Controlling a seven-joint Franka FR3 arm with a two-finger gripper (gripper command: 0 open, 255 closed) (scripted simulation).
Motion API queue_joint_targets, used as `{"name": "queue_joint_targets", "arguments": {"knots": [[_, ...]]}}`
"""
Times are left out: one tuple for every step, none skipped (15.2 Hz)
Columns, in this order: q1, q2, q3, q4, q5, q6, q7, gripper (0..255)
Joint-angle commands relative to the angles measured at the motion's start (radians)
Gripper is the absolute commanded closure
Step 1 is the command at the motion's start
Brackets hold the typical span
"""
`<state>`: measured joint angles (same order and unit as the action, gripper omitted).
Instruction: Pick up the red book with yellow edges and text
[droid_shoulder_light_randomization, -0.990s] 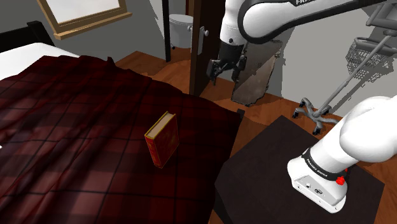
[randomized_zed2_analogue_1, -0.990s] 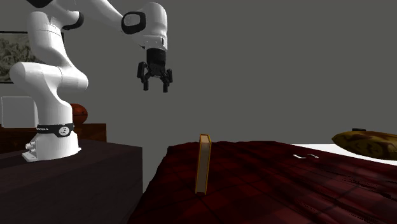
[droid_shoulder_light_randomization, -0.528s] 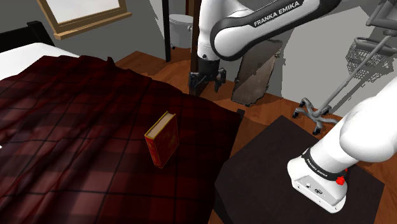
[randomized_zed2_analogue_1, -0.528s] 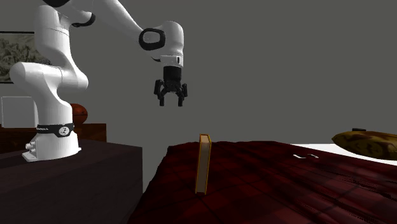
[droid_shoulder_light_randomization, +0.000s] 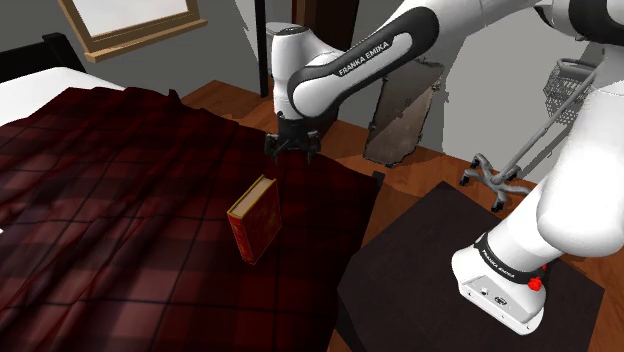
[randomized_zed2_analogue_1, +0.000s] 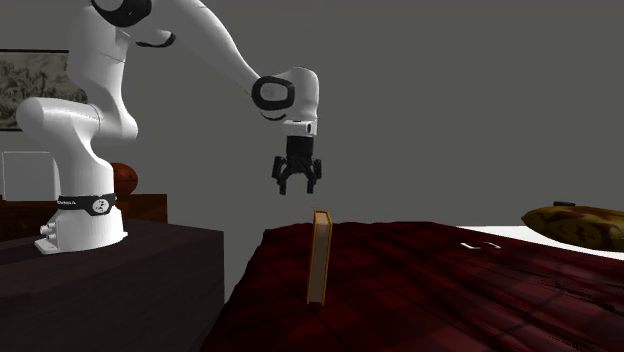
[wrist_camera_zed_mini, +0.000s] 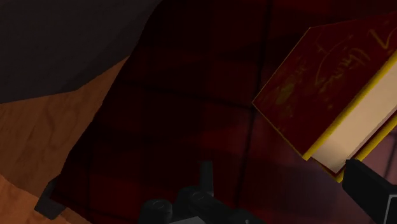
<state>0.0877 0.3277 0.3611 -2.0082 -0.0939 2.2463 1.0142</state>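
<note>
Pincer (droid_shoulder_light_randomization: 293, 151) now nearer book (droid_shoulder_light_randomization: 255, 218), over plaid bedspread (droid_shoulder_light_randomization: 110, 190)

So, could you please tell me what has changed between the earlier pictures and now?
The gripper has come down and toward the shoulder view's left, ending just above the bed's edge and close to the red book. It is open and holds nothing. The book stands on its edge on the dark plaid bedspread, unmoved.
</note>
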Motion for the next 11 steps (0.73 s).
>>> {"name": "queue_joint_targets", "arguments": {"knots": [[0.021,0.079,-0.011,0.061,-0.016,0.008,0.048,0],[0.032,0.12,-0.017,0.097,-0.023,0.008,0.07,0],[0.045,0.161,-0.024,0.136,-0.029,0.007,0.091,0],[0.057,0.203,-0.031,0.175,-0.033,0.005,0.11,0],[0.069,0.244,-0.038,0.217,-0.037,0.002,0.128,0],[0.081,0.286,-0.045,0.26,-0.039,-0.002,0.145,0],[0.093,0.328,-0.052,0.305,-0.04,-0.008,0.161,0],[0.104,0.371,-0.059,0.352,-0.041,-0.015,0.176,0],[0.108,0.382,-0.061,0.364,-0.041,-0.017,0.18,0],[0.109,0.391,-0.063,0.365,-0.043,-0.008,0.18,0],[0.111,0.4,-0.065,0.366,-0.045,0.0,0.181,0]]}}
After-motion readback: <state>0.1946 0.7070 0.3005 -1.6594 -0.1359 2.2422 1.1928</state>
